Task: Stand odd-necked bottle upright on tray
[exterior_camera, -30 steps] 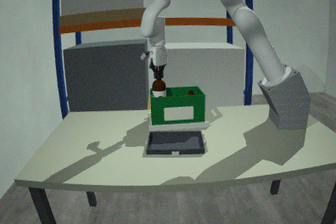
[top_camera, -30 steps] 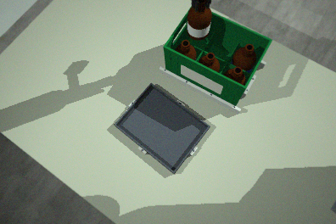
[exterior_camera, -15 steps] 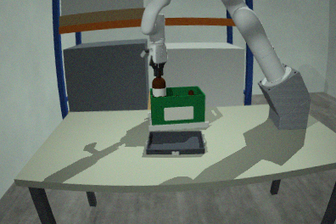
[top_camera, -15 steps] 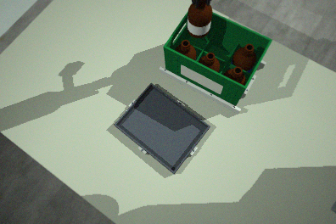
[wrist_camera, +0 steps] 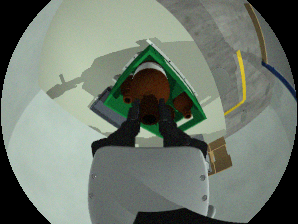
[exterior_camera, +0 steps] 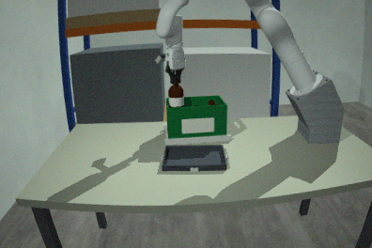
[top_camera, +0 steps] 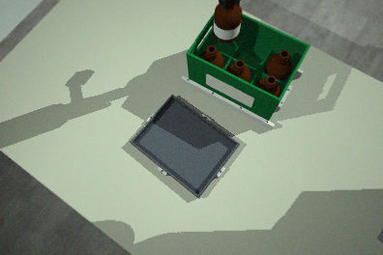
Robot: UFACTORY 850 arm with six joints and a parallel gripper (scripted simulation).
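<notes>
1. Top view: I see the gripper (top_camera: 230, 0) clenched on the neck of a brown bottle (top_camera: 227, 21) with a white label, raised above the far-left corner of the green crate (top_camera: 227, 85). Four other bottles (top_camera: 278, 64) stand inside the crate. The dark tray (top_camera: 227, 157) lies on the table (top_camera: 73, 40) just in front of the crate.
2. Exterior view: the held bottle (exterior_camera: 176, 96) hangs upright, its base about level with the crate (exterior_camera: 175, 125) rim, at the crate's left end.
3. Wrist view: both fingers grasp the bottle (wrist_camera: 148, 86) top, crate (wrist_camera: 121, 96) below.
</notes>
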